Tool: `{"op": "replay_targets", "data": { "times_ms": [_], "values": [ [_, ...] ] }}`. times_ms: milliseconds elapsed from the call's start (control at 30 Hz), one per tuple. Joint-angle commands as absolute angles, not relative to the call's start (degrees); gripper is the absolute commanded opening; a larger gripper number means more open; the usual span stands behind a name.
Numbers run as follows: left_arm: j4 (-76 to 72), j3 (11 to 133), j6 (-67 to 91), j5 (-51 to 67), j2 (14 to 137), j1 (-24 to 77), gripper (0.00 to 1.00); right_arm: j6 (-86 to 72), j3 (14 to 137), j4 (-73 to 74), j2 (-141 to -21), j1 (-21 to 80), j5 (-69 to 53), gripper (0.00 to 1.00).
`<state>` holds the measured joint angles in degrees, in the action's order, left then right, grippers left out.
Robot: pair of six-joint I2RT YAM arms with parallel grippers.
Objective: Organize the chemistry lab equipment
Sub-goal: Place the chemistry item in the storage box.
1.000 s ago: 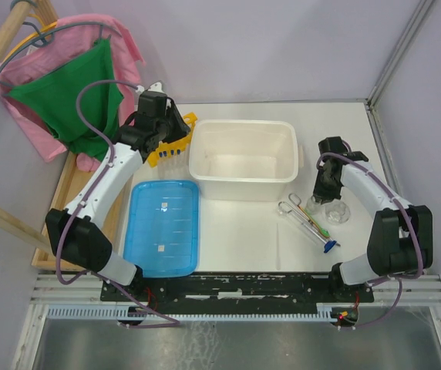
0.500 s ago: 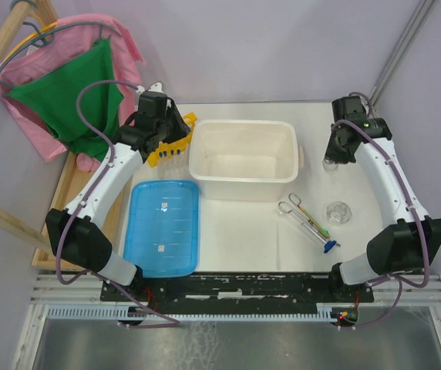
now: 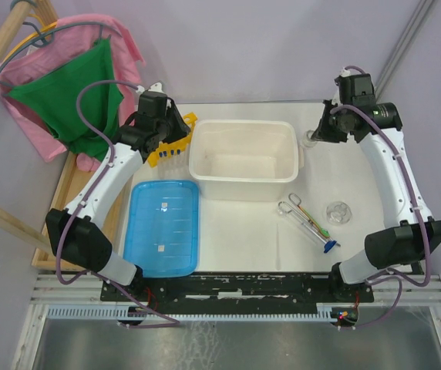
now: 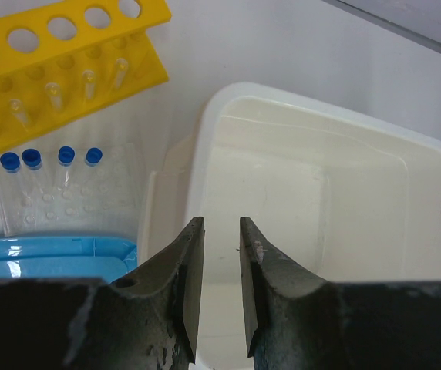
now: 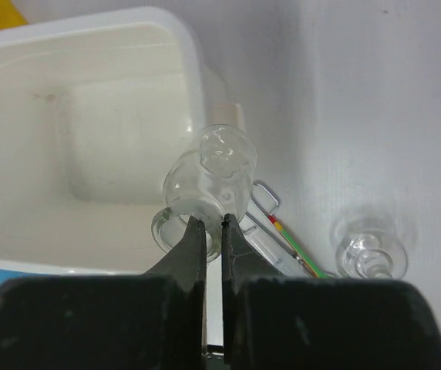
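Right wrist view: the right gripper [image 5: 213,231], jaws nearly closed, pinches the rim of a clear glass flask [image 5: 214,166] held above the right edge of the white tub [image 5: 89,116]. A second flask [image 5: 371,250] rests on the tabletop [image 5: 375,116] near the tongs [image 3: 297,210]. The left gripper [image 4: 219,254], jaws narrowly parted, holds nothing over the tub's left rim. Blue-capped tubes [image 4: 66,156] lie beside the yellow rack [image 4: 74,38].

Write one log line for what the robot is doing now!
right gripper: shut on flask, at tub right end | left gripper: empty, by yellow rack | second flask: on table
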<state>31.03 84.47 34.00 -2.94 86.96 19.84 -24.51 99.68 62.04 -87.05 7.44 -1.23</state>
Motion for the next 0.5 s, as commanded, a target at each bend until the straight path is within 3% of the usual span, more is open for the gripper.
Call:
{"op": "replay_targets", "data": {
  "times_ms": [0,233,467],
  "values": [
    [29.4,84.7,35.4,-4.3,86.0,19.7,0.32,-22.8,107.2,58.3,-88.5,10.3,-6.5,0.01],
    [29.4,83.7,35.7,-5.3,84.7,19.7,0.32,-20.8,115.7,61.6,-97.7,15.8,-6.7,0.01],
    [28.9,84.2,35.6,-6.2,82.2,19.8,0.33,-20.3,115.5,61.2,-105.4,19.3,-2.3,0.01]
  ]
}}
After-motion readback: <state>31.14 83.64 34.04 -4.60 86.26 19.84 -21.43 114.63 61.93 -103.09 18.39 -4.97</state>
